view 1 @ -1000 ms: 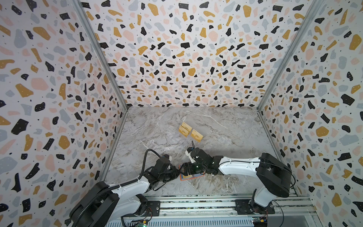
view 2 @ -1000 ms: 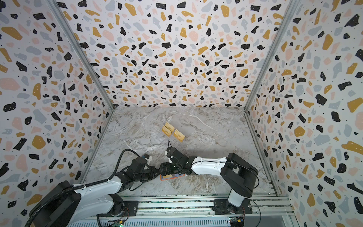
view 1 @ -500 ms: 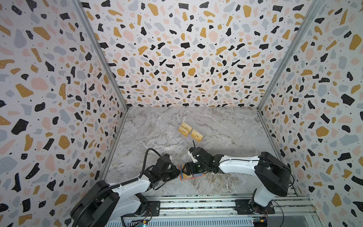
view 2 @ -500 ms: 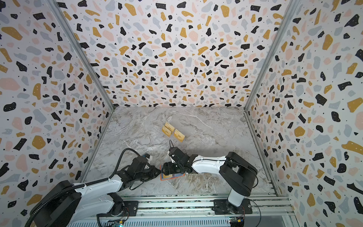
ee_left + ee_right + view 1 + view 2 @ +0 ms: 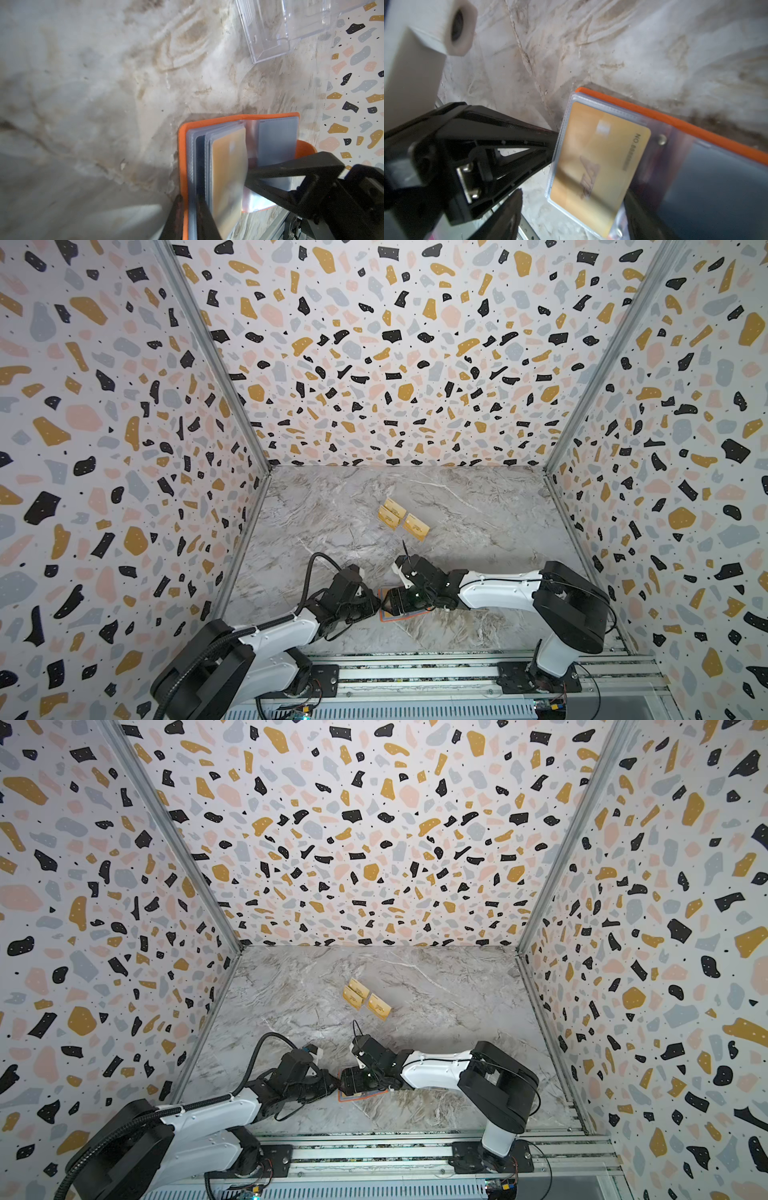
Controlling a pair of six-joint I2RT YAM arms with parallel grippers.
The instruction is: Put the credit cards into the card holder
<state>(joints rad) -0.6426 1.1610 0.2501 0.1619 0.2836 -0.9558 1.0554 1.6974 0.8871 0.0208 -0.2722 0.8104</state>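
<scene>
Left tool pinches the card holder edge. Right tool gapes wide, apparently straddling the sleeved gold card. Loose cards lie beyond on the bench, nearer the right tool.

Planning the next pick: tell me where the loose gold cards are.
In both top views, three gold cards lie together mid-table, beyond the orange card holder.

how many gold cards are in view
4. Three lie loose on the table: far card, near card, right card. The fourth card sits in a card holder sleeve; others may be hidden.
</scene>
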